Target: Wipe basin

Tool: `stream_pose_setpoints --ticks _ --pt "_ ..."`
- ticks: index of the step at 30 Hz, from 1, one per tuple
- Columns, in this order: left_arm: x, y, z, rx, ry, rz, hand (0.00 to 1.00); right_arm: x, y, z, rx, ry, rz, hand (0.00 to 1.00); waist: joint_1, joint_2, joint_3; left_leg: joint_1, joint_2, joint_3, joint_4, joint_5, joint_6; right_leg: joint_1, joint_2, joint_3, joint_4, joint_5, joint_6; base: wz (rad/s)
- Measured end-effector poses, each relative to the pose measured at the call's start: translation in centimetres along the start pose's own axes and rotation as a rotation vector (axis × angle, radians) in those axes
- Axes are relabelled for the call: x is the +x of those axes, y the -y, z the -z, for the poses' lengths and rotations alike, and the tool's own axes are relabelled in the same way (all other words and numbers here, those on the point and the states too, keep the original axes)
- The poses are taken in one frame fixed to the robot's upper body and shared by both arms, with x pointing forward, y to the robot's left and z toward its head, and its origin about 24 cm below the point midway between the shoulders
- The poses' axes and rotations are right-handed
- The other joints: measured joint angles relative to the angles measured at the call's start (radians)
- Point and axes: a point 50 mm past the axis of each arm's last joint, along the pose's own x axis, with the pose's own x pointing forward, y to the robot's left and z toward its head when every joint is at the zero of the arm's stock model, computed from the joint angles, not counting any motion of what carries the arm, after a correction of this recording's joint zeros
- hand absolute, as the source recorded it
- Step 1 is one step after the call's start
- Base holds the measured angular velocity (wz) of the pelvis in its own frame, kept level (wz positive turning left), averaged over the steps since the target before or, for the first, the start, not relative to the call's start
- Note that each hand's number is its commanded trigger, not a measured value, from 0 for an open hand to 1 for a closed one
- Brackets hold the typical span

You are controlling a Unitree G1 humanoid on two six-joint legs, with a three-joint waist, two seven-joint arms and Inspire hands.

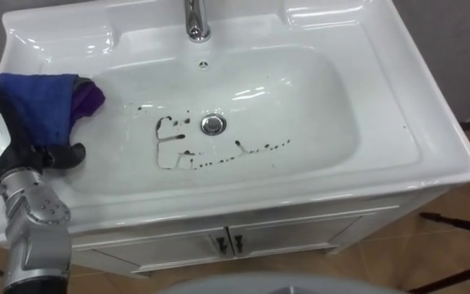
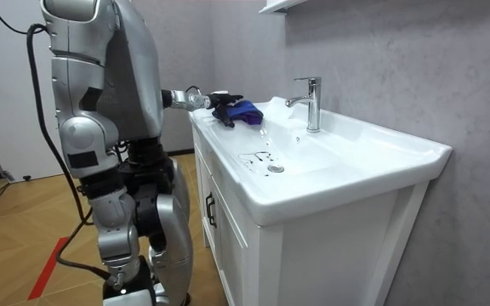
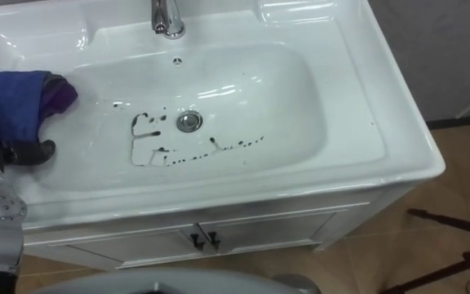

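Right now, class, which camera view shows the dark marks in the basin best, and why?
The left eye view: the dark marks lie near mid-picture, seen from above, spread beside the drain. The right eye view shows the same marks from above, slightly further left. The room view shows them side-on, as small specks.

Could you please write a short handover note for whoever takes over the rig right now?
Left hand: open around the blue cloth, at the left edge of the basin, over the slope of the bowl.
Dirt: dark marks lie on the bowl floor, left of the drain and along its near side, with a few specks further right.
Done: the cloth is at the basin.
Left: the marks look unwiped. Bring the cloth down into the bowl, wipe round the drain, then probably the outer specks.
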Motion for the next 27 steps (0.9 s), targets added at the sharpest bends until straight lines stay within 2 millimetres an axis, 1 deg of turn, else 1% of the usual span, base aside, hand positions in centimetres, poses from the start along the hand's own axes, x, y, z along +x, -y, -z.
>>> stream_pose_setpoints --ticks 1,4,5,6,9,11,15,19,23,27 --pt "0.0 0.1 0.1 0.012 -0.004 0.014 0.0 0.0 0.0 -0.1 0.0 -0.001 0.002 0.0 0.001 0.001 -0.0013 0.0 0.0 0.0 0.0 0.0 0.0 0.0 0.0 0.0 0.001 0.0 0.0 0.0" --pt "0.1 0.2 -0.1 0.05 0.008 0.047 0.0 -0.1 0.2 -0.5 -0.002 0.015 0.007 0.0 0.001 0.002 -0.0014 0.0 0.001 0.001 0.001 0.001 -0.001 0.0 0.001 -0.001 0.001 0.001 -0.001 0.0" --pt "0.2 0.3 -0.2 0.062 0.011 0.059 0.98 -0.1 0.2 -0.6 -0.003 0.02 0.008 0.0 0.001 0.003 -0.0013 0.0 0.002 0.001 0.0 0.001 -0.001 0.001 0.001 -0.002 0.001 0.001 -0.001 0.0" --pt "0.2 0.3 -0.2 0.063 0.011 0.066 1.0 -0.1 0.2 -0.7 -0.004 0.022 0.009 0.0 0.001 0.003 -0.0013 0.0 0.002 0.0 0.0 0.001 -0.001 0.001 0.001 -0.001 0.001 0.001 -0.002 0.0" --pt "0.3 0.5 -0.3 0.071 0.007 0.093 1.0 -0.1 0.3 -0.7 -0.004 0.02 0.011 0.0 0.001 0.004 -0.001 0.0 0.002 0.0 0.0 0.0 -0.001 0.002 0.001 -0.001 0.002 0.001 -0.002 0.0" --pt "0.4 0.6 -0.3 0.079 0.006 0.109 1.0 -0.1 0.3 -0.6 -0.008 0.018 0.013 0.0 0.001 0.008 0.0012 0.0 0.002 0.0 -0.001 0.0 -0.001 0.001 0.002 -0.001 0.003 0.002 -0.003 0.0" --pt "0.6 0.6 -0.7 0.105 0.019 0.112 1.0 -0.1 0.5 -0.6 -0.011 0.017 0.036 0.0 -0.002 0.011 0.0008 0.0 0.002 0.0 -0.002 0.001 -0.003 0.002 0.002 -0.001 0.002 0.001 -0.003 0.0" --pt "1.3 0.1 -1.4 0.137 0.043 0.089 1.0 -0.1 0.6 -0.6 -0.016 0.017 0.064 0.0 -0.003 0.012 0.0005 0.001 0.002 -0.001 -0.002 0.003 -0.005 0.004 0.002 -0.001 0.001 0.001 -0.004 0.0" --pt "2.3 -0.7 -1.1 0.18 0.023 0.068 1.0 -0.2 0.8 -0.6 -0.016 0.018 0.091 0.0 -0.005 0.011 0.0005 0.008 0.001 0.0 -0.003 0.004 -0.006 0.008 0.002 0.0 0.0 0.0 -0.004 -0.01" --pt "2.4 -0.9 -1.1 0.212 0.027 0.055 1.0 -0.2 0.8 -0.7 -0.024 0.02 0.101 0.0 -0.005 0.009 0.0002 0.009 0.0 0.001 -0.004 0.004 -0.006 0.008 0.001 0.001 -0.002 0.0 -0.004 0.0"
